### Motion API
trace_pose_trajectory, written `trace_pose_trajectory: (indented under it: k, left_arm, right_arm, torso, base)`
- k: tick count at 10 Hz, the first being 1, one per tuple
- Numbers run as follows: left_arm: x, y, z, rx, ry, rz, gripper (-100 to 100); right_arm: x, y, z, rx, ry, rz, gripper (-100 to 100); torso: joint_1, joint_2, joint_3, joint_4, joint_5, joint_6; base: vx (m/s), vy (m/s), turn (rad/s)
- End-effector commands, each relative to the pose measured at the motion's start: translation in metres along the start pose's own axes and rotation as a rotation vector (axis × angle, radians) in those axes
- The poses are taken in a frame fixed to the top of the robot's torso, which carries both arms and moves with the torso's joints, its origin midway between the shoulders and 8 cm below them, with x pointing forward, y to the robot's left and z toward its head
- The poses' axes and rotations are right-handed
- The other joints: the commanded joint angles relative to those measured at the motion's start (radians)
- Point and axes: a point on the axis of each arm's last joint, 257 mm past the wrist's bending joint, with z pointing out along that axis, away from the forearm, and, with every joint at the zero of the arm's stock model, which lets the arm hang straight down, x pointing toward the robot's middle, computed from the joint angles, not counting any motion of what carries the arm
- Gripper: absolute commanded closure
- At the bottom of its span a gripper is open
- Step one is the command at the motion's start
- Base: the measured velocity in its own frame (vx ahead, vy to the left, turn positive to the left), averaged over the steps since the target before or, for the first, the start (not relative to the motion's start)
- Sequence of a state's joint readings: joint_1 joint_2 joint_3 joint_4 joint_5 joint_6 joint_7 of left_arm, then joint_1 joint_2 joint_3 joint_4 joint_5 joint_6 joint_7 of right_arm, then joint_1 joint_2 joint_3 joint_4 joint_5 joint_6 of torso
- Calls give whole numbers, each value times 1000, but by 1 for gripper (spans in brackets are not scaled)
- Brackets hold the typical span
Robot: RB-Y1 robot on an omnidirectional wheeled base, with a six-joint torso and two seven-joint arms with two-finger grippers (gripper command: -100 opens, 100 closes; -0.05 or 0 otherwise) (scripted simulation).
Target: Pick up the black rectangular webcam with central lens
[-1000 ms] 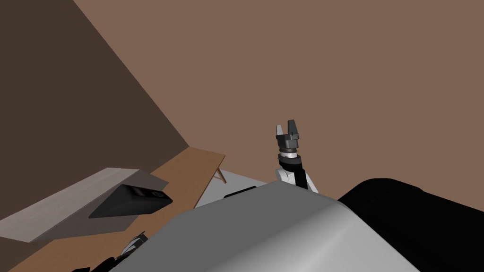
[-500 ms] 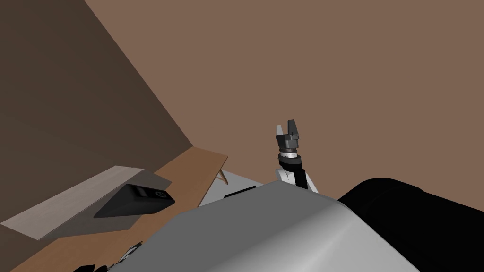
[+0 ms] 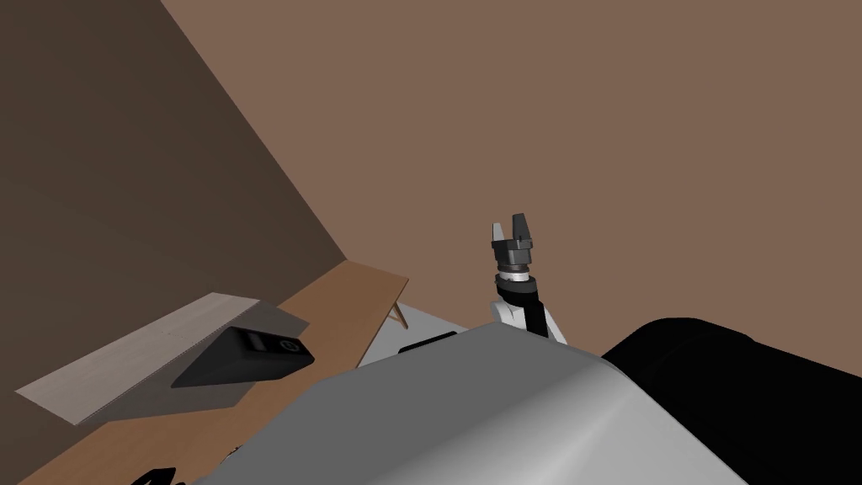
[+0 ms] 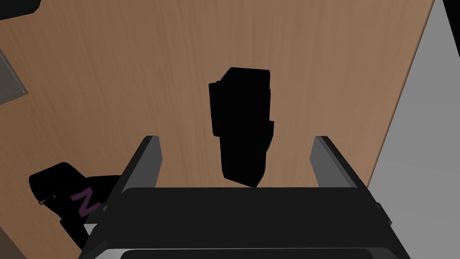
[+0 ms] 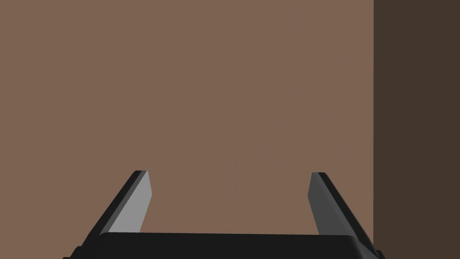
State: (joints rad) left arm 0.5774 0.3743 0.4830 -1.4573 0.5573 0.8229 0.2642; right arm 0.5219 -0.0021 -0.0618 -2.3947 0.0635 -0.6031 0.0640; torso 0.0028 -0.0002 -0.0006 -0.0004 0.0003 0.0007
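A black rectangular webcam (image 4: 242, 121) lies on the brown wooden table (image 4: 112, 67) in the left wrist view. It sits lengthwise in the gap between the fingers of my left gripper (image 4: 236, 139), which is open and above it, touching nothing. No lens shows on the black shape. My right gripper (image 3: 513, 229) is raised upright in front of the brown wall in the head view, open and empty.
A black object with a purple N (image 4: 74, 200) lies beside the left finger. In the head view a black flat device (image 3: 244, 358) rests by a pale grey board (image 3: 126, 362) on the table (image 3: 353, 295). The table's edge drops to grey floor (image 4: 422, 135).
My head view has shifted a little, so the table and board sit further right. The left hand's pale tip at the bottom left has slid out of the head view. The right arm is still.
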Motion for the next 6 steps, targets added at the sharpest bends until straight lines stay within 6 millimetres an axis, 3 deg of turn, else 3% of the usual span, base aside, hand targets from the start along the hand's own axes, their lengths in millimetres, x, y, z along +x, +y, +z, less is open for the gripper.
trace_pose_trajectory:
  k: [1,5,6]
  left_arm:
    - [3,4,8,1,0,0,-100]
    - [5,9,16,2,0,2,-100]
    - [6,9,16,3,0,2,100]
  right_arm:
    - [0,0,0,0,0,0,0]
    - [0,0,0,0,0,0,0]
    - [0,0,0,0,0,0,0]
  torso:
    - [0,0,0,0,0,0]
    - [2,0,0,0,0,0]
    - [1,0,0,0,0,0]
  base:
    - [5,26,12]
    - [8,29,4]
    - [0,0,0]
